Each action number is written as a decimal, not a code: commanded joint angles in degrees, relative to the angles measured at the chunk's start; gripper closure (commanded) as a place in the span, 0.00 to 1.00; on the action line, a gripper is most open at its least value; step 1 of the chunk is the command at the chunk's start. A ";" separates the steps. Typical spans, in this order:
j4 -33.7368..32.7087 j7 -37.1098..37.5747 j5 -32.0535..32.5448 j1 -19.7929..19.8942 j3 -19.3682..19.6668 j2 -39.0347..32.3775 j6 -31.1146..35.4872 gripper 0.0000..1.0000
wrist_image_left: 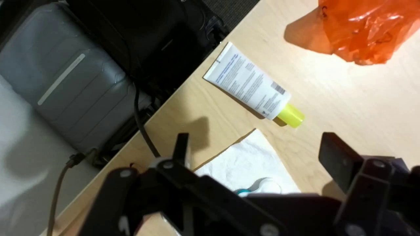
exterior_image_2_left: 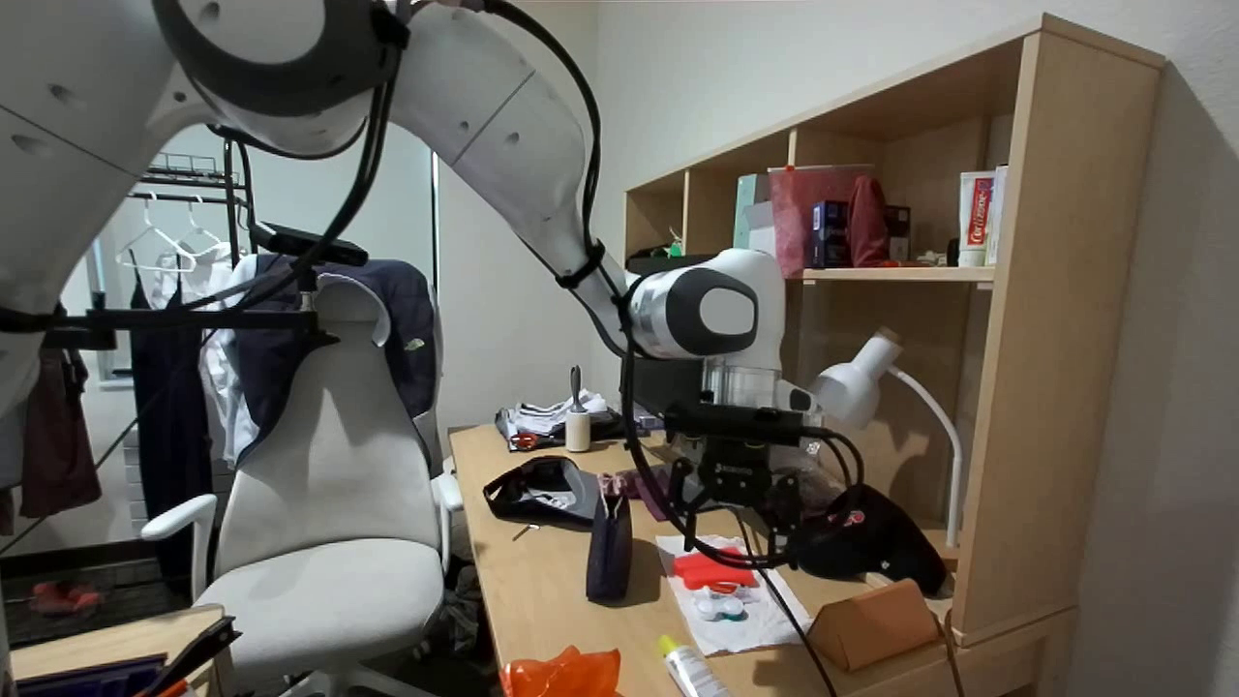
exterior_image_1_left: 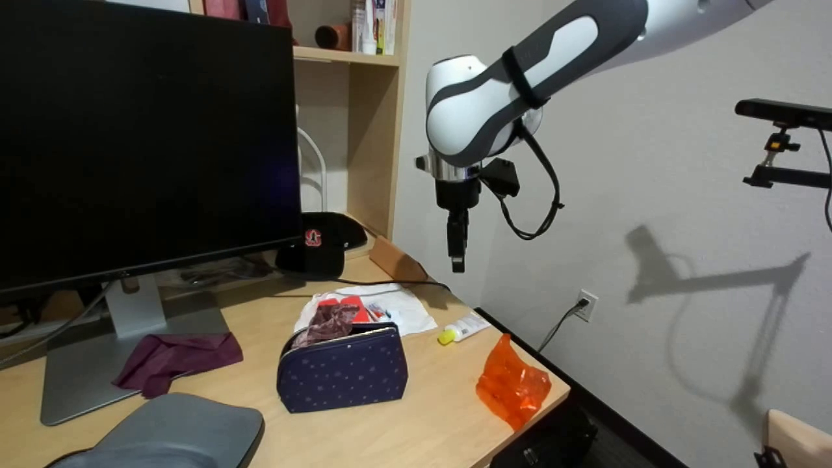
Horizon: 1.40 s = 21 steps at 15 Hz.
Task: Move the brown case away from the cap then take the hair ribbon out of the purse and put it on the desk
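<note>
A brown case, shaped like a wedge, stands by the foot of the shelf, close beside the black cap; whether they touch I cannot tell. In both exterior views the navy purse stands upright and unzipped on the desk. The reddish hair ribbon bulges from its top at one end. My gripper hangs above the desk, pointing down, apart from all of these. Its jaws are spread wide with nothing between them, and in the wrist view fingers frame a white cloth far below.
The white cloth bears a red item and a lens case. Nearby lie a yellow-capped tube, an orange bag at the desk edge, a maroon cloth and a grey pad. A monitor overhangs the back.
</note>
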<state>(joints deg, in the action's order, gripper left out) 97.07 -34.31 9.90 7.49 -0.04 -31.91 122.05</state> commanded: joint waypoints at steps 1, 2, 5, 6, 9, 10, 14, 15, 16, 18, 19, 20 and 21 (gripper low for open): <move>0.60 -1.55 1.11 -0.06 -0.32 0.00 0.57 0.00; 1.16 -2.62 1.92 -0.19 -0.39 0.02 1.19 0.00; 1.11 -8.81 1.31 1.20 -1.69 0.27 1.61 0.00; 1.13 -13.18 1.48 1.61 -2.68 0.44 2.06 0.00; 1.31 -20.95 -0.92 1.90 -4.79 1.60 2.85 0.00; 1.52 -23.46 -1.73 1.80 -5.55 2.21 2.83 0.00; 1.47 -32.72 -5.23 0.38 -8.67 3.20 1.48 0.00; 1.44 -34.81 -6.07 -0.13 -9.54 3.38 0.71 0.00; 1.58 -36.97 -6.83 -0.60 -10.40 3.57 0.30 0.00; 1.31 -39.76 -8.46 -1.71 -11.53 3.35 -1.11 0.00; 1.56 -39.33 -8.64 -2.72 -11.54 3.39 -0.99 0.00; 1.59 -39.79 -8.85 -3.51 -11.82 3.31 -1.21 0.00; 1.42 -39.02 -8.99 -4.40 -11.77 3.15 -1.02 0.00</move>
<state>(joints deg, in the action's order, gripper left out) 97.69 -71.32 2.67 4.61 -11.64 -29.79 121.76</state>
